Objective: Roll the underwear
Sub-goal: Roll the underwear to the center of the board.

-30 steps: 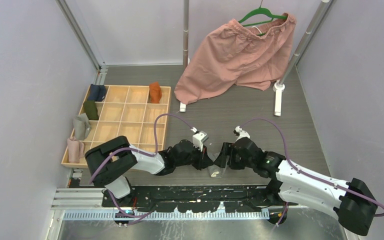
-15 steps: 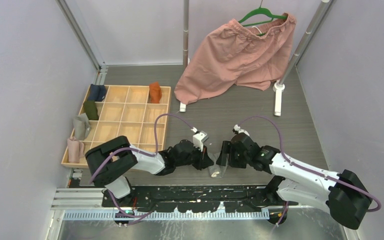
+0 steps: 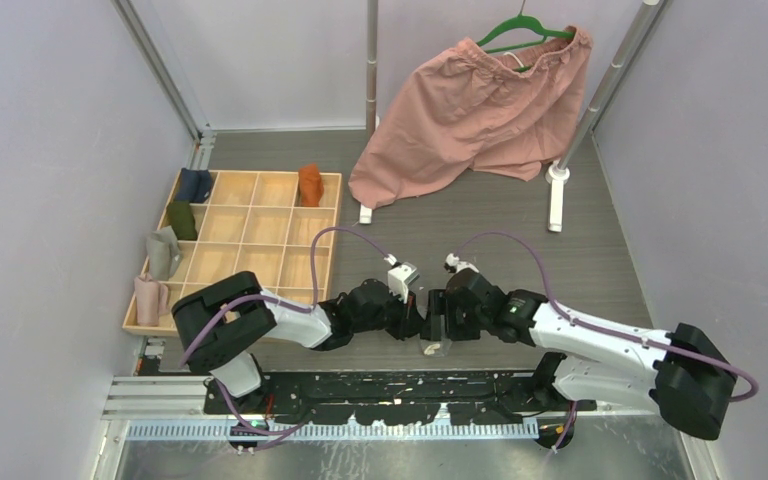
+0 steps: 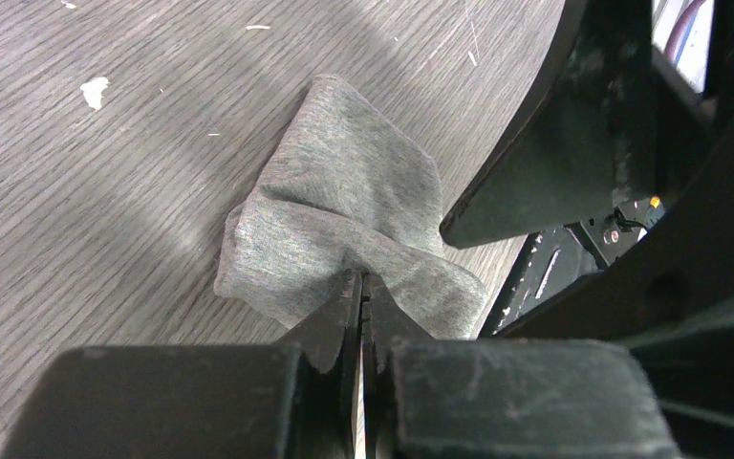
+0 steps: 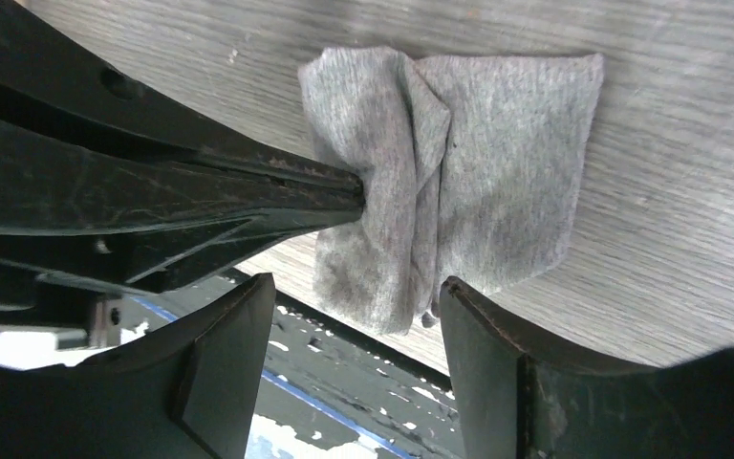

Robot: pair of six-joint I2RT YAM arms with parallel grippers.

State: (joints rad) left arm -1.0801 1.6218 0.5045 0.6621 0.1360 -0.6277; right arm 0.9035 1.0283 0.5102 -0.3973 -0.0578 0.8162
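The grey underwear [image 4: 344,215] lies bunched on the wood table at its near edge, also in the right wrist view [image 5: 459,191] and as a small pale patch in the top view [image 3: 432,347]. My left gripper [image 4: 361,279] is shut on a fold of it. My right gripper [image 5: 358,306] is open, its fingers [image 5: 492,354] straddling the near end of the cloth without touching it. The two grippers meet nose to nose in the top view, left [image 3: 418,318] and right [image 3: 436,318]. The rust-orange underwear [image 3: 309,184] sits rolled in a tray compartment.
A wooden compartment tray [image 3: 260,240] stands at the left, holding dark blue [image 3: 194,185], green [image 3: 181,219], grey [image 3: 163,253] and pink [image 3: 148,297] rolled cloths. Big pink shorts [image 3: 475,110] hang on a green hanger at the back. The black rail [image 3: 380,395] runs below the table edge.
My right arm has slid left toward the left gripper and its open jaws now close in over the grey cloth. The left gripper has kept its hold and barely moved.
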